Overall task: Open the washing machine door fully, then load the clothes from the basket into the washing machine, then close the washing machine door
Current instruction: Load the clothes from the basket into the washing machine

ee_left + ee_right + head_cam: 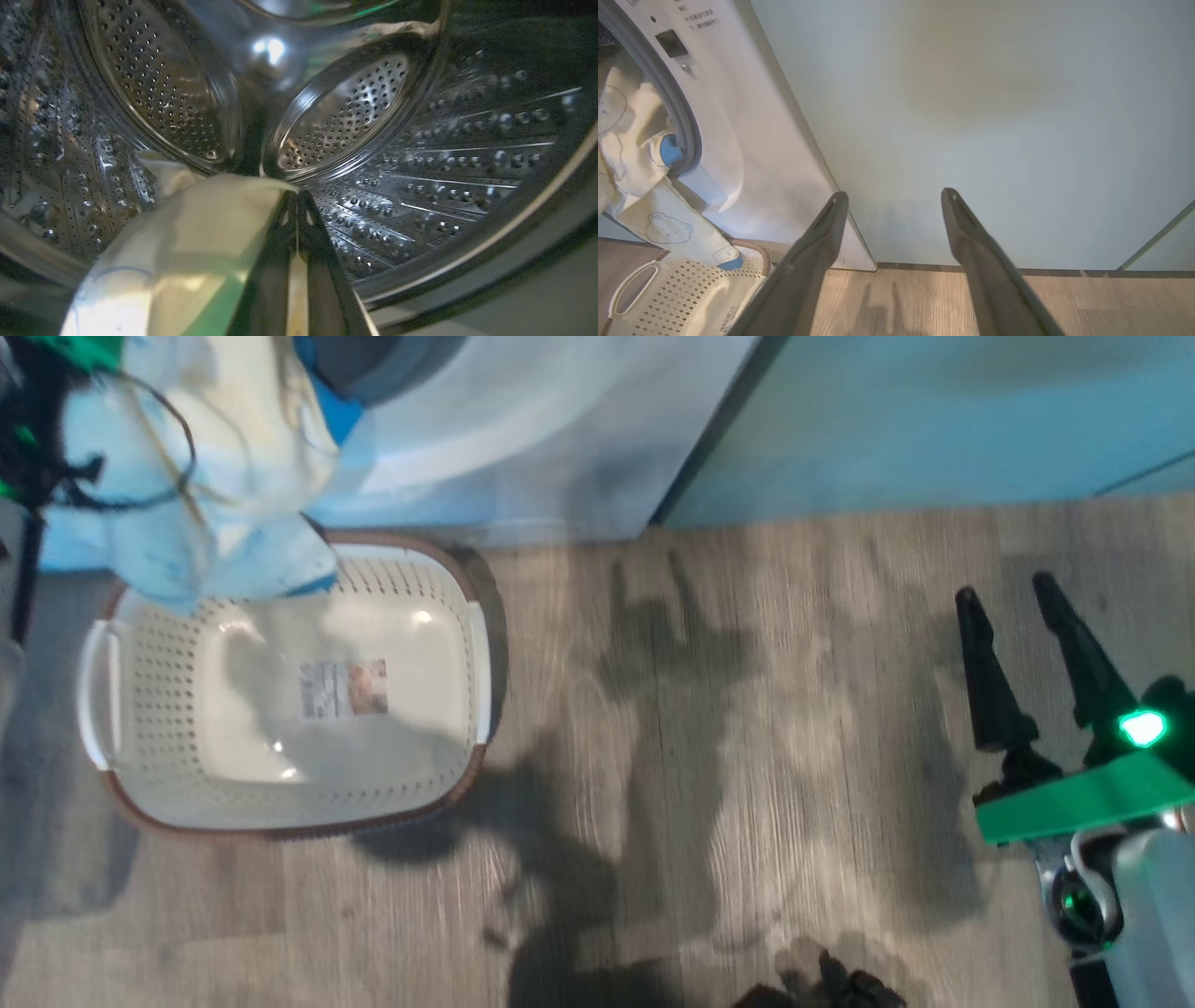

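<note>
far left first: the clothes (233, 476) are hanging in a bunch out of the washing machine (523, 439) mouth, one blue-trimmed cuff dangling at the back rim of the basket (159, 691). can't tell if it's touching. left claw (296, 205) is sitting inside the steel drum (364, 102), fingers pressed together and pinching a fold of the pale yellow fabric, so it's clamped on the clothes

imo this stuff is handling like any light cotton: soft, floppy, not fragile, prob trailing behind whatever bit is getting pinched. so one pinch is only dragging part of it in while the rest is drooping outside over the grey seal. best place to be grabbing is prob the thick bunched middle near the seal, not the loose cuff, otherwise it's just stretching out long

containers: basket is looking empty, bare bottom w/ the label showing. drum is holding just the bit by the claw

moving right: wood floor (747, 756), teal cabinet (934, 420), then the right claw (1004, 586) hanging low w/ fingers spread wide apart, gripping nothing
</note>
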